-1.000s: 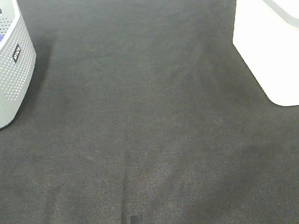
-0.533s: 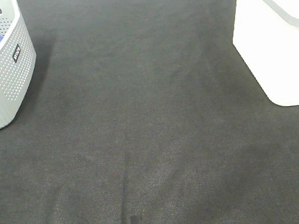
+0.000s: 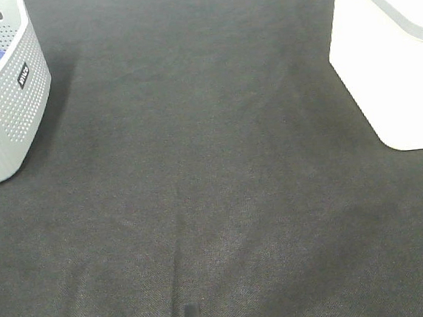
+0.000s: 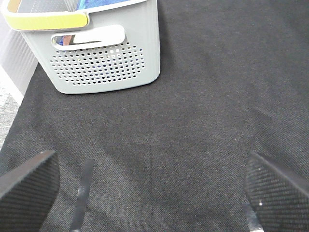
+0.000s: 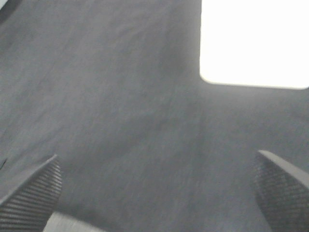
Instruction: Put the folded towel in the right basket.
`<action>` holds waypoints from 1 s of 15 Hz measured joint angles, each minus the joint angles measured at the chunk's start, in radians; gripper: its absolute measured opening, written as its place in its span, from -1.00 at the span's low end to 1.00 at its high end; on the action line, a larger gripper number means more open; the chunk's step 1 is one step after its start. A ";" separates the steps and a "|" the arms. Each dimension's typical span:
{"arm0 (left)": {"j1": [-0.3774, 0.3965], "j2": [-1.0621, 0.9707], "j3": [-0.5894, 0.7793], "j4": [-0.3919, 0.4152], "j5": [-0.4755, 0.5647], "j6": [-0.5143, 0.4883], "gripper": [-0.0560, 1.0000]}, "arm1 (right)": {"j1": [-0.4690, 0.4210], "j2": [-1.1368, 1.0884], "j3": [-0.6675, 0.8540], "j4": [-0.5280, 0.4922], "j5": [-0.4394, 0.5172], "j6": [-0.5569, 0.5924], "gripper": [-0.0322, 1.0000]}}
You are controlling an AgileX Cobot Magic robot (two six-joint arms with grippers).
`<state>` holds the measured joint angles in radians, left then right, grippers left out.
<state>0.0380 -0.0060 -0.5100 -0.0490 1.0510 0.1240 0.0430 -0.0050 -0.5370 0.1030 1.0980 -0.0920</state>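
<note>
**Both claws open, empty, over dark mat**

Left claw (image 4: 149, 193) – fingers spread wide, nothing between them, only the two carbon-weave tips show at the frame edges. It hangs over the black mat (image 4: 203, 96). Ahead of it stands the grey basket (image 4: 104, 53), perforated wall, handle slot, yellow-green band on the rim, blue cloth (image 4: 96, 4) showing inside.

Right claw (image 5: 157, 193) – also spread wide, empty, over the same mat, view blurry. White basket (image 5: 253, 41) ahead, overexposed, inside hidden.

High view: grey basket at far left, white basket (image 3: 392, 68) at far right, well apart. Folded towel – cannot tell; only the blue cloth shows.
</note>
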 joint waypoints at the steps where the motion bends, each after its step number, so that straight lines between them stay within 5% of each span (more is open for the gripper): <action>1: 0.000 0.000 0.000 0.000 0.000 0.000 0.94 | 0.000 0.000 0.000 -0.002 -0.021 0.000 0.96; 15: 0.000 0.000 0.000 0.000 0.000 0.000 0.94 | 0.000 0.000 0.035 -0.019 -0.036 0.001 0.96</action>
<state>0.0380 -0.0060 -0.5100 -0.0490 1.0510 0.1240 0.0430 -0.0050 -0.5020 0.0840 1.0620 -0.0910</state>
